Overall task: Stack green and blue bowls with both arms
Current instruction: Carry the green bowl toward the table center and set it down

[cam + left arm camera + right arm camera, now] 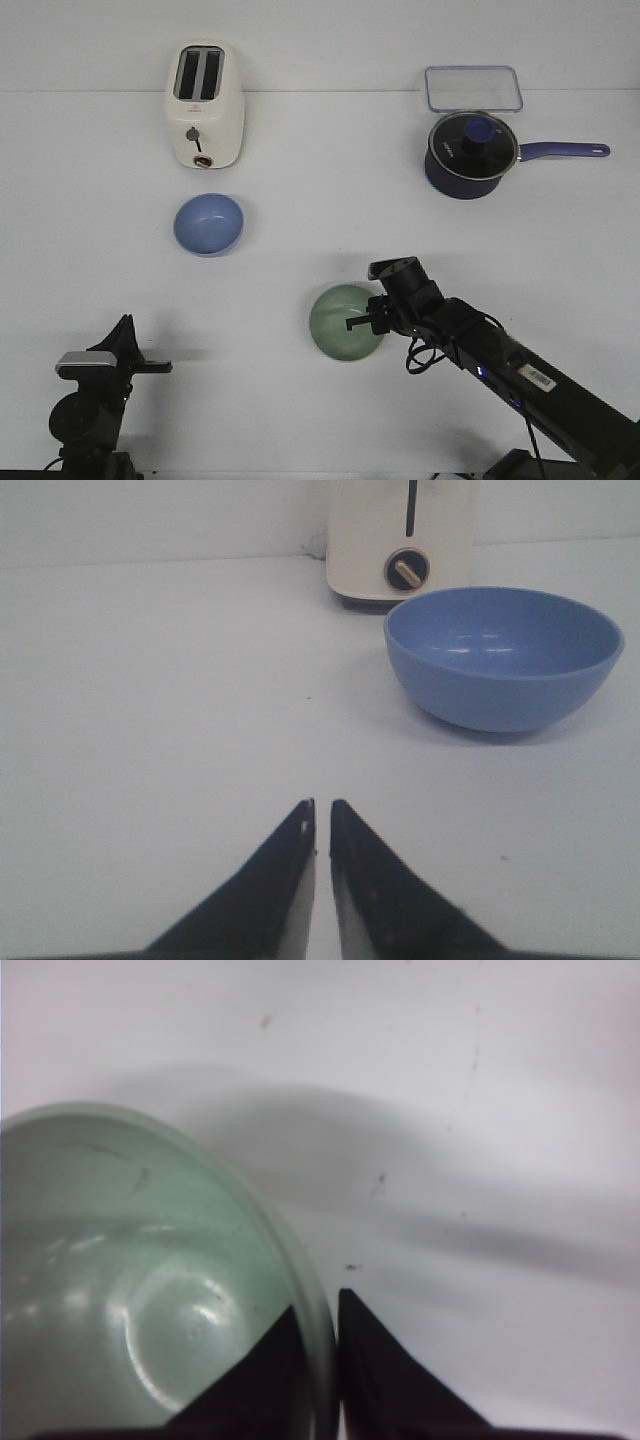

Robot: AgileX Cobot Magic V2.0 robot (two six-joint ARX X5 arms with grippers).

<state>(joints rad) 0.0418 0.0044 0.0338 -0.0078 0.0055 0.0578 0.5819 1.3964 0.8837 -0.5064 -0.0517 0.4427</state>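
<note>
The pale green bowl (340, 320) sits at the table's centre front. My right gripper (366, 320) is shut on its right rim, one finger inside the bowl and one outside, as the right wrist view (318, 1305) shows with the green bowl (110, 1280) filling its left half. The periwinkle blue bowl (208, 223) stands to the left, in front of the toaster, and shows in the left wrist view (503, 655). My left gripper (150, 366) rests low at the front left, shut and empty (321, 805), well short of the blue bowl.
A cream toaster (204, 104) stands at the back left. A dark navy saucepan (470, 152) with a glass lid and its handle pointing right stands at the back right, with a clear lidded container (473, 88) behind it.
</note>
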